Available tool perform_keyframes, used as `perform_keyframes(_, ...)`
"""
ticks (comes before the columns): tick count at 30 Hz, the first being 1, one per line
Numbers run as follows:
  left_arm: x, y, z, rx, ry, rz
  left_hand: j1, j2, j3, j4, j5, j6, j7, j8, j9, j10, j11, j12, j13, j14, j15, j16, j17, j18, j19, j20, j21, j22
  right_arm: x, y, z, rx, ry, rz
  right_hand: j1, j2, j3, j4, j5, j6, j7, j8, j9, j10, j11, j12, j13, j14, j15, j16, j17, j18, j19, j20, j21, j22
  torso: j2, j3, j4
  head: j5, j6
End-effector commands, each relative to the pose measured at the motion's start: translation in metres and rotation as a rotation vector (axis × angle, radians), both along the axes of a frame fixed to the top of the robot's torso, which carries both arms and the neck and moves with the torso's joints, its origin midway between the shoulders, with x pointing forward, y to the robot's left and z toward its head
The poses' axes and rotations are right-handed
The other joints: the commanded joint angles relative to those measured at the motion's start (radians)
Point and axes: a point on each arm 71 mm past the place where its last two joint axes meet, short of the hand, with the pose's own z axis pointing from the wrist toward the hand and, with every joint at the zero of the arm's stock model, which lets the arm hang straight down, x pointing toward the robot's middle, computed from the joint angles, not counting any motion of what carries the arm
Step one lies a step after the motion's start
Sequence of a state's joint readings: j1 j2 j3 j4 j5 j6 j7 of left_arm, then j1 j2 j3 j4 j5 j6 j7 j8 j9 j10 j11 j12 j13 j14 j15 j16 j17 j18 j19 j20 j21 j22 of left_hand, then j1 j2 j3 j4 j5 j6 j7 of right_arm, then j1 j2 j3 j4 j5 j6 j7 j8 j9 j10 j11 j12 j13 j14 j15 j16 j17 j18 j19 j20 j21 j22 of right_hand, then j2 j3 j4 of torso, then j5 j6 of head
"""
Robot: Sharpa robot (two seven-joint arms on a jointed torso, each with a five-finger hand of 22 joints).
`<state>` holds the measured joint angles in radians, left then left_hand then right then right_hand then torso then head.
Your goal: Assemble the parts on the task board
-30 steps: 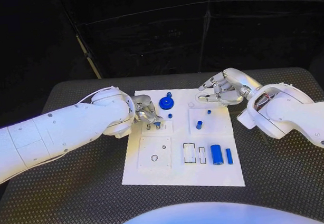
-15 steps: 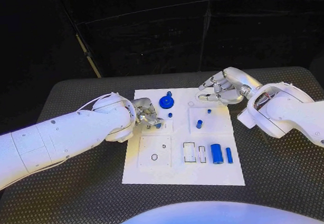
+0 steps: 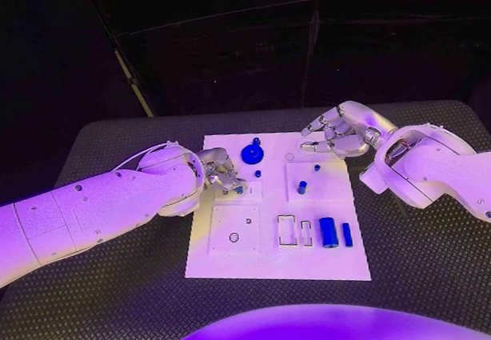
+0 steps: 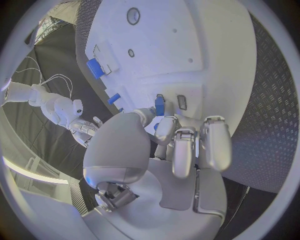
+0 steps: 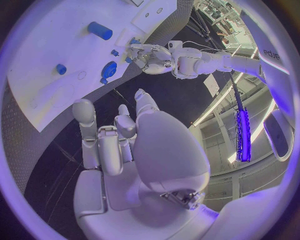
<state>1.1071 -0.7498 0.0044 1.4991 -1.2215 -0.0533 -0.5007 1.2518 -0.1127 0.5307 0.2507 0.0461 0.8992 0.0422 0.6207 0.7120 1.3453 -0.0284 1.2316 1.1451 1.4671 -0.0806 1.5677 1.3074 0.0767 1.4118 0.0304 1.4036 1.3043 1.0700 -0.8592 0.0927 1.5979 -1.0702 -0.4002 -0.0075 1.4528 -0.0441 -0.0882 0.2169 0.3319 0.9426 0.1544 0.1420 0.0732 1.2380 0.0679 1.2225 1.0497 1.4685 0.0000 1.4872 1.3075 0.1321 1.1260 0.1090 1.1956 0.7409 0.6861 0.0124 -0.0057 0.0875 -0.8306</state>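
The white task board (image 3: 279, 259) lies mid-table. My left hand (image 3: 220, 177) is over its far left part and pinches a small blue part (image 3: 238, 191) between thumb and finger at a raised oblong plate; the left wrist view shows that part (image 4: 159, 105) at the fingertips beside a small slot. My right hand (image 3: 336, 135) hovers at the board's far right edge with fingers curled in and nothing in them (image 5: 119, 135). A blue round knob (image 3: 252, 155), a blue peg (image 3: 302, 187) and a blue cylinder (image 3: 329, 232) with a thin blue bar (image 3: 346, 235) beside it are on the board.
Two small blue pieces (image 3: 258, 173) (image 3: 316, 167) stand on the far half of the board. Two rectangular slots (image 3: 288, 230) and a ring hole (image 3: 235, 238) are on the near half. Black textured table (image 3: 119, 309) surrounds the board.
My left forearm has moved only a little, while its hand stays at the small blue part. The right hand has not moved.
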Motion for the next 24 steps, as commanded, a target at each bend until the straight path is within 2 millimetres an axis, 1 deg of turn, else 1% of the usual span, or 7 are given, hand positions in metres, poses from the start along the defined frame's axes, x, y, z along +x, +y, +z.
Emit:
perform_keyframes(1,-0.0009,0.0013,-0.0009,0.019,-0.003,-0.008,0.011,-0.002,0.123,-0.115,0.003,0.002,-0.005,0.006,0.002,0.007,-0.004,0.0,0.001,0.104,-0.004,0.003,0.263,-0.016,0.008,-0.002,0.005,0.002,-0.0003,0.0016,0.0014,0.001,-0.007,0.014,-0.003,0.01,-0.005,0.003,0.005,0.008,-0.002,0.006,-0.001,0.006,-0.002,0.0,0.001,0.059,-0.007,-0.004,0.062,0.017,-0.001,-0.007,-0.004,0.0,0.0,0.0002,-0.0007,-0.001,-0.002)
perform_keyframes(12,-0.0032,0.0014,-0.0018,0.038,0.017,-0.028,0.013,-0.006,0.128,-0.118,0.003,0.002,-0.005,0.007,0.003,0.01,-0.004,0.001,0.003,0.104,-0.004,0.003,0.263,-0.016,0.009,-0.002,0.006,0.004,-0.0002,0.0019,0.0011,0.0,-0.005,0.016,-0.003,0.01,-0.005,0.003,0.005,0.008,-0.002,0.006,-0.001,0.006,-0.002,0.0,0.001,0.059,-0.007,-0.004,0.062,0.017,-0.001,-0.007,-0.004,0.0,0.0,0.0005,-0.0002,0.0,-0.004)
perform_keyframes(24,-0.0024,0.0,-0.0039,0.052,0.036,-0.039,0.012,-0.009,0.131,-0.119,0.002,0.004,-0.005,0.007,0.004,0.011,-0.004,0.001,0.003,0.104,-0.004,0.003,0.263,-0.016,0.009,-0.002,0.005,0.003,-0.0001,0.0029,0.0009,0.001,-0.004,0.018,-0.003,0.01,-0.005,0.003,0.005,0.008,-0.002,0.006,-0.001,0.006,-0.002,0.0,0.001,0.059,-0.007,-0.004,0.062,0.017,-0.001,-0.007,-0.004,0.0,0.0,0.0013,-0.0012,0.002,-0.007)
